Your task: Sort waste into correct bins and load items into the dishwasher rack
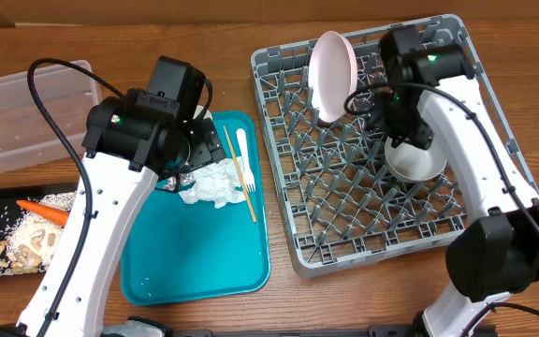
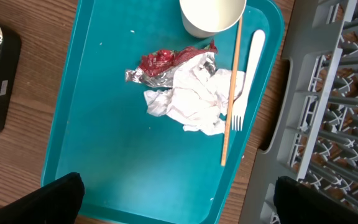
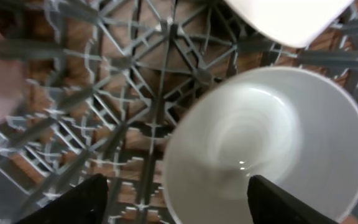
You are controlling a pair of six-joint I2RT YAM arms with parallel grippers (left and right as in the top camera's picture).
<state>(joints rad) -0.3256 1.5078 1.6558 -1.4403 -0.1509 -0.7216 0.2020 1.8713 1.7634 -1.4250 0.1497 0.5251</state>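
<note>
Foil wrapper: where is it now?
Left wrist view: the foil wrapper lies on the teal tray, touching the crumpled napkin on its left, below the white cup.

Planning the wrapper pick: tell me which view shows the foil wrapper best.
Left wrist view: the foil wrapper lies unobstructed on the teal tray, touching the crumpled napkin. Overhead, the left arm hides most of it. The right wrist view shows none of it.
</note>
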